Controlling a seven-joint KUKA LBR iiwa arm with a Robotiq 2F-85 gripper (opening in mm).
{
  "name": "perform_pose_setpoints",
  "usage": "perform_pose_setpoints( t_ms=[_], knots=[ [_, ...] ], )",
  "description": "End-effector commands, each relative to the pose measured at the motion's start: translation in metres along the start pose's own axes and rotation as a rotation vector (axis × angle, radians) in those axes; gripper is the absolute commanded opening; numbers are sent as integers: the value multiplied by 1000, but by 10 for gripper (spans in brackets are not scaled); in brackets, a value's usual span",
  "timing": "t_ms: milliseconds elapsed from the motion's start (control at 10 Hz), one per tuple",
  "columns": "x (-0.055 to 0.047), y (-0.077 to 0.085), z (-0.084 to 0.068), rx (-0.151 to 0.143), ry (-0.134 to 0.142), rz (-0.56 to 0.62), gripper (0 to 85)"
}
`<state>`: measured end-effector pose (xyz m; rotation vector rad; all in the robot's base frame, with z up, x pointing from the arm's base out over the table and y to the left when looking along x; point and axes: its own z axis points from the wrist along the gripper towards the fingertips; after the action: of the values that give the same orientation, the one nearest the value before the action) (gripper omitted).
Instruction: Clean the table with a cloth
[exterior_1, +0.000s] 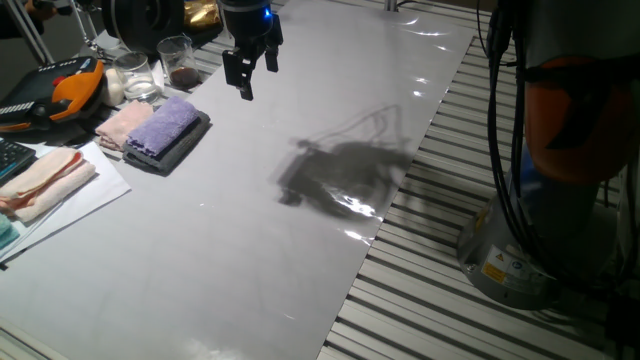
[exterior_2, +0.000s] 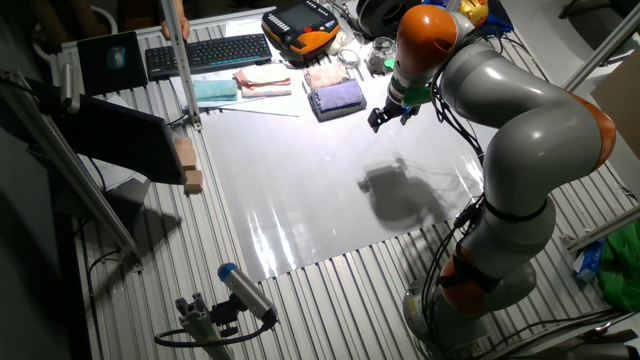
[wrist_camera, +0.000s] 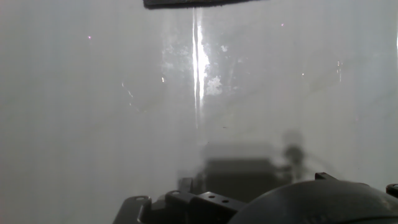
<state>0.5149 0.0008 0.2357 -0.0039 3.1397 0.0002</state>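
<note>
The black two-finger gripper (exterior_1: 250, 68) is hanging empty, jaws spread, above the glossy pale grey tabletop (exterior_1: 250, 260), near the fuzzy lavender cloth (exterior_1: 164, 125) lying atop a dark grey folded cloth (exterior_1: 176, 148), seemingly ready for pickup.

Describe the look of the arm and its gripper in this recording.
The arm is built of thick, rounded silver-grey segments with glossy orange bands at the joints. Black cables run along it and down past the round grey base, which carries a small yellow warning label. The black two-finger gripper hangs below a wrist ring lit blue; its jaws are short and dark.
</note>
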Motion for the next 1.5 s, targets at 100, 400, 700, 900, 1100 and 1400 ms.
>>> perform_pose_setpoints(
  t_ms=[100, 400, 700, 900, 1100, 1400],
  knots=[
    [0, 0, -1, 3, 21, -36, 0],
    [-1, 1, -4, 7, 25, -36, 0],
    [-2, 2, -2, 7, 22, -35, 0],
    [-3, 3, 2, 6, 17, -33, 0],
    [-4, 3, 11, 2, 5, -30, 0],
    [-7, 2, 19, -4, -2, -26, 0]
  ],
)
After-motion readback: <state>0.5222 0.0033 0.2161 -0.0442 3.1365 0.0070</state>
